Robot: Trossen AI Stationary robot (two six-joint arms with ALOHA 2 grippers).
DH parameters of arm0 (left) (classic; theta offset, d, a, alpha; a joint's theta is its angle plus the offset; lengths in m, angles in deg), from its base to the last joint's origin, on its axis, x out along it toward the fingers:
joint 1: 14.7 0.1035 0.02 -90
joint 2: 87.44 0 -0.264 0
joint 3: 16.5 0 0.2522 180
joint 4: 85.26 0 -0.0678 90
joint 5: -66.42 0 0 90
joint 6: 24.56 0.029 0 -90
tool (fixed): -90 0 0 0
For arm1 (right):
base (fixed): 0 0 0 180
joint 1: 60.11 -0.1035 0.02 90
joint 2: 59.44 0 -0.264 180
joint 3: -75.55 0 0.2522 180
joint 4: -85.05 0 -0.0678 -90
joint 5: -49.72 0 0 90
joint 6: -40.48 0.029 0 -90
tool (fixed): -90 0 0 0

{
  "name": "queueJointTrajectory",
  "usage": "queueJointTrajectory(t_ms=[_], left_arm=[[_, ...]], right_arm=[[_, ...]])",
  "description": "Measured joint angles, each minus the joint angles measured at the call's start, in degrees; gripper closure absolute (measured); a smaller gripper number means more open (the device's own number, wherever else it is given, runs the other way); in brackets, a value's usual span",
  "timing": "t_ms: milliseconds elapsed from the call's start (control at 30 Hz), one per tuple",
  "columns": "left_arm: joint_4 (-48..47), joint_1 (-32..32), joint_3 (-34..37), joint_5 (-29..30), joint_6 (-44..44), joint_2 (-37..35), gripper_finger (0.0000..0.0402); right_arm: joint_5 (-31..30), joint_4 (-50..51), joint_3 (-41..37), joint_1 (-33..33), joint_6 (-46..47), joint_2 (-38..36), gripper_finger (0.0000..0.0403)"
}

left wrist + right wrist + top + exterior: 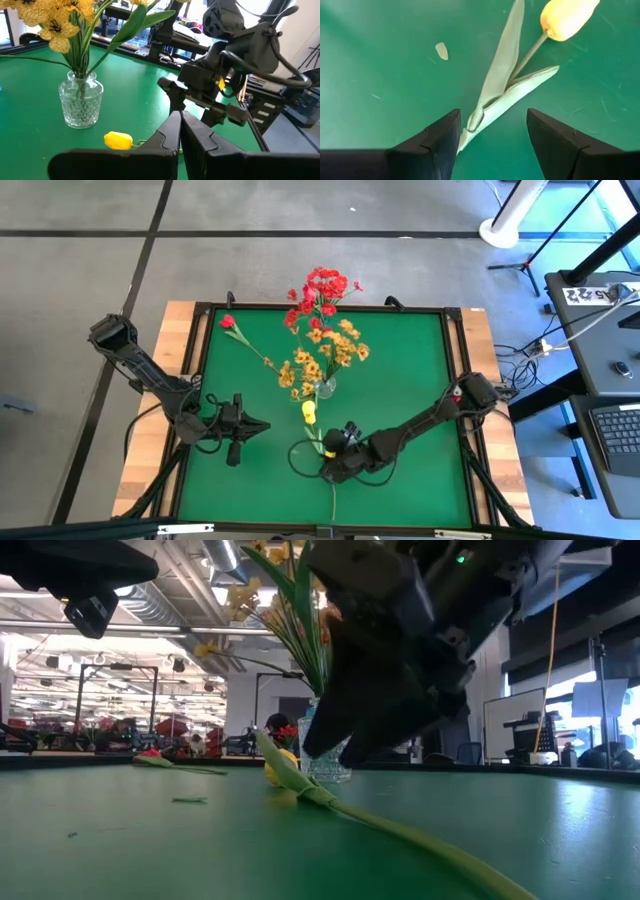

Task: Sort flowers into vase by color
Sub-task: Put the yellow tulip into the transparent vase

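The yellow tulip [567, 17] lies flat on the green surface [400, 380] near its front edge, bloom toward the vase [324, 388], stem running lengthwise between my right pincer's [492, 132] spread fingers directly above. My left pincer [262, 425], pressed together, waits farther off.

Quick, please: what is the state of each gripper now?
Left gripper: closed, holding nothing.
Right gripper: open, above the green stem of the lying yellow tulip, not gripping it.
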Motion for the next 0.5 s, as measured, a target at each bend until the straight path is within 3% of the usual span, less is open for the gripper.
queueJointTrajectory(t_ms=[367, 500], left_arm=[[-1.3, 0.0, 0.0, 0.0, -1.2, 0.0, 0.0395], [-2.0, 0.0, 0.0, 0.0, -2.5, 0.0, 0.0395]], right_arm=[[1.9, -2.5, 0.3, 0.2, 0.1, 4.2, 0.0176], [1.9, 0.9, 0.4, 0.2, -0.6, 4.2, 0.0197]])
